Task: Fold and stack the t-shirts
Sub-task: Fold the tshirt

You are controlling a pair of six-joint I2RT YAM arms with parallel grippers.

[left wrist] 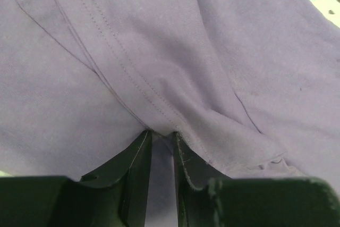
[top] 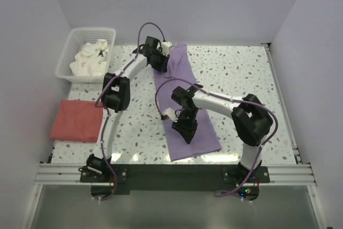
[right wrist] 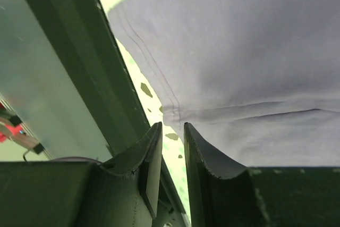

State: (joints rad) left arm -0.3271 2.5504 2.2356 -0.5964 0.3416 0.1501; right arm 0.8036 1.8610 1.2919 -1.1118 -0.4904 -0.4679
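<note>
From above, the purple shirt (top: 206, 132) lies in a long folded strip from the far edge of the table (top: 241, 73) to its near edge. The red shirt (top: 77, 120) sits folded at the near left edge. A white basket (top: 65, 57) fills the far left corner.

In the left wrist view, the left gripper (left wrist: 162, 147) pinches a purple fold.

In the right wrist view, the right gripper (right wrist: 172, 142) has its fingers a little apart and empty, just beside the shirt's edge.

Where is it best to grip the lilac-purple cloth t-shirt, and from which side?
Probably its near short edge, coming down from the near side: the lilac-purple cloth t-shirt lies flat as a long folded strip, so only edges can be pinched.
</note>
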